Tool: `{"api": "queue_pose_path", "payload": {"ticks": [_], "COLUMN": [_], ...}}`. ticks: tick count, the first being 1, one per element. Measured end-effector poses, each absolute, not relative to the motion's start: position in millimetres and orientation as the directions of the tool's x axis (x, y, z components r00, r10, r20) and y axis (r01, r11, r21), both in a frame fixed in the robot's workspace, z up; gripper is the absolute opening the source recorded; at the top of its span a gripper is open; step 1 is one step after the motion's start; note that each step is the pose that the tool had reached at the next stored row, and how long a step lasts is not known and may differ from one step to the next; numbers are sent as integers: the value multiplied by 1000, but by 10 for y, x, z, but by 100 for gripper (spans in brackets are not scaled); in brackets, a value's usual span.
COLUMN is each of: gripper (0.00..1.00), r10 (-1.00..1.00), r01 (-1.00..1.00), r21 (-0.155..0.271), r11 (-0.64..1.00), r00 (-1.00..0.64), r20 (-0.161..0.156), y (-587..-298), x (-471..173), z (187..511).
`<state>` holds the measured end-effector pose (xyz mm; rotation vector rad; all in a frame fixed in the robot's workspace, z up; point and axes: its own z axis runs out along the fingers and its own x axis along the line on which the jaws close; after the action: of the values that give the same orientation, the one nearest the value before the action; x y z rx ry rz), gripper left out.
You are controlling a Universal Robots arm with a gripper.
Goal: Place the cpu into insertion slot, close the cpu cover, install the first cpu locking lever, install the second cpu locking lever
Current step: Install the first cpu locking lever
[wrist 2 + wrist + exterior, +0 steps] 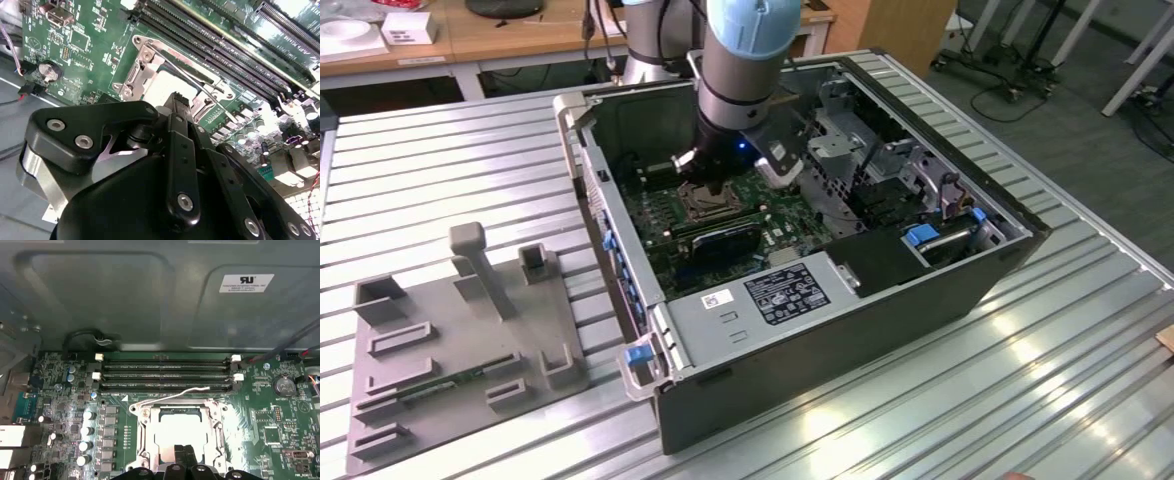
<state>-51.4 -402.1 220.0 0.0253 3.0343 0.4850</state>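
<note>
Jaws pressed together, the gripper bore on the cpu cover over the seated cpu, at twelve o'clock of the insertion slot in the exterior view, and I reckoned a slip could let the loose-looking lever spring it open.

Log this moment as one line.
pincer shut, above cpu | cpu cover down over cpu | locking lever raised

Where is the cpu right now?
In the first wrist view the cpu lies in the insertion slot, framed by the cpu cover, beside the memory slots, directly below the gripper.
</note>
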Motion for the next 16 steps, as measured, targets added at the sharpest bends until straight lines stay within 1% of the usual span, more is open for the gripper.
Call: {"api": "queue_pose_path", "payload": {"ticks": [5, 16], "gripper": [11, 11], "r10": [30, 29], "r01": [8, 8], "r21": [311, 310], "r11": [950, 951], "r00": [-997, -997], "r20": [-65, -65], "y": [-4022, -4022], "x": [-514, -514], "z": [2422, 2426]}}
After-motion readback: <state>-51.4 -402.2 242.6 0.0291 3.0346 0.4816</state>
